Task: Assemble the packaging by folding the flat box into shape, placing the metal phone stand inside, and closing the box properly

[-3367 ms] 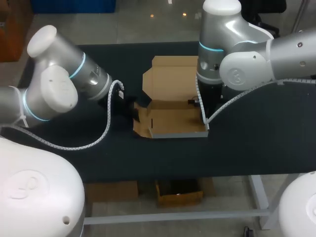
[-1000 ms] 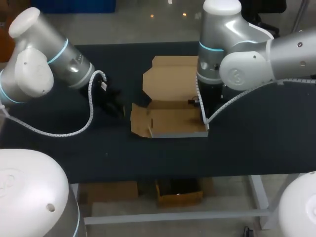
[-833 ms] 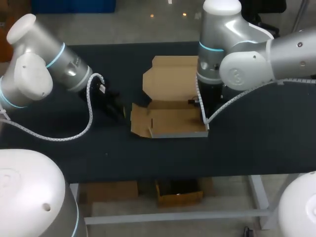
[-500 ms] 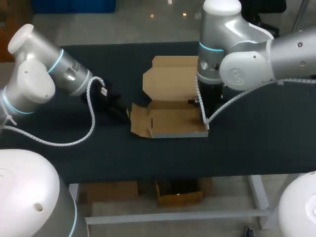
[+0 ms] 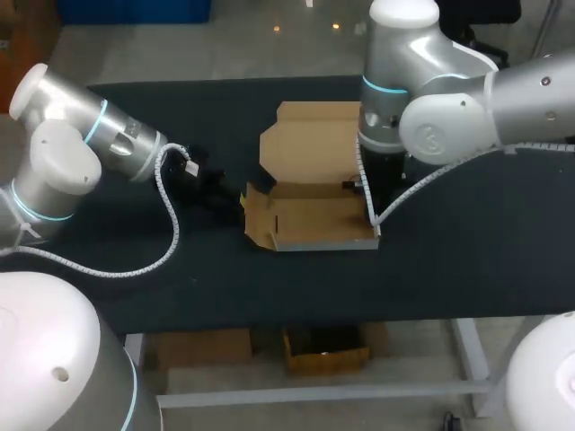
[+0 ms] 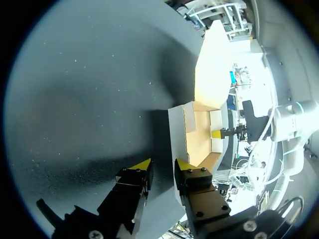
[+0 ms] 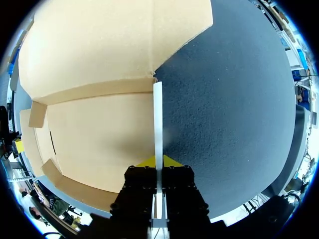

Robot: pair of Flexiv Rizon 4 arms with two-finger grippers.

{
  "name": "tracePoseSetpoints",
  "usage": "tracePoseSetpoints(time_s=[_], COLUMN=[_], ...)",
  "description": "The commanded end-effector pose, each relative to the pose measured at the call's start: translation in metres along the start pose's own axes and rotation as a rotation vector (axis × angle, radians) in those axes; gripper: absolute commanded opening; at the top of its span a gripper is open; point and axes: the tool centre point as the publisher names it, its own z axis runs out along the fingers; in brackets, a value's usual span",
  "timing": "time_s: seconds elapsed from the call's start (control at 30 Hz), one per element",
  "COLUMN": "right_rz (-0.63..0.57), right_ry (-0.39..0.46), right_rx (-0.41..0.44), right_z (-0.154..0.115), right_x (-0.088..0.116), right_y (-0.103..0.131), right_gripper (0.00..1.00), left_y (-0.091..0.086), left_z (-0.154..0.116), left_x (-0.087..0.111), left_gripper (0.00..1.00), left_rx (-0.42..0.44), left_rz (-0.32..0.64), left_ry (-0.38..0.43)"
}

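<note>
- The cardboard box (image 5: 314, 220) sits half folded in the middle of the table (image 5: 467, 260); this looks like the folding step; no phone stand shows.
- The right gripper (image 7: 158, 160) pinches the box's right wall (image 7: 157, 114).
- The left gripper (image 6: 162, 167) is spread a little, right at the left flap (image 6: 177, 134); next, I think, it should push that flap up straight.

you see a box (image 5: 314, 193) of matt brown cardboard, plain and smooth inside, with a pale grey-white outer face. the table (image 5: 467, 260) has a dark, matt, finely grainy covering, like cloth. the left arm (image 5: 63, 153) and right arm (image 5: 449, 108) wear smooth, glossy white and silver shells. a ribbed white hose (image 5: 175, 229) looks plastic. the left gripper (image 6: 163, 167) and right gripper (image 7: 158, 161) are matt black with smooth yellow tips.
</note>
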Motion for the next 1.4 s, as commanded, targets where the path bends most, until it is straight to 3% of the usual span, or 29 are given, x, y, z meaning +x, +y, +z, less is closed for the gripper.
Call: tracePoseSetpoints(time_s=[0.03, 0.2, 0.67, 1.1, 1.4], right_rz=[-0.001, -0.001, -0.001, -0.001, -0.001], right_ry=[-0.001, -0.001, -0.001, -0.001, -0.001], right_rx=[0.004, 0.004, 0.004, 0.004, 0.004], right_z=[0.000, 0.000, 0.000, 0.000, 0.000], right_x=[0.001, 0.001, 0.001, 0.001, 0.001], right_y=[0.001, 0.001, 0.001, 0.001, 0.001], right_gripper=[0.00, 0.00, 0.00, 0.00, 0.00], left_y=[0.001, 0.000, -0.001, -0.002, -0.002], left_z=[0.005, 0.012, 0.028, 0.043, 0.049], left_x=[0.006, 0.017, 0.037, 0.052, 0.054], left_gripper=[0.31, 0.36, 0.38, 0.45, 0.44], left_rx=[0.003, -0.005, -0.018, -0.010, 0.005], left_rz=[0.005, 0.019, 0.042, 0.056, 0.046], left_ry=[0.012, 0.020, 0.011, -0.071, -0.125])
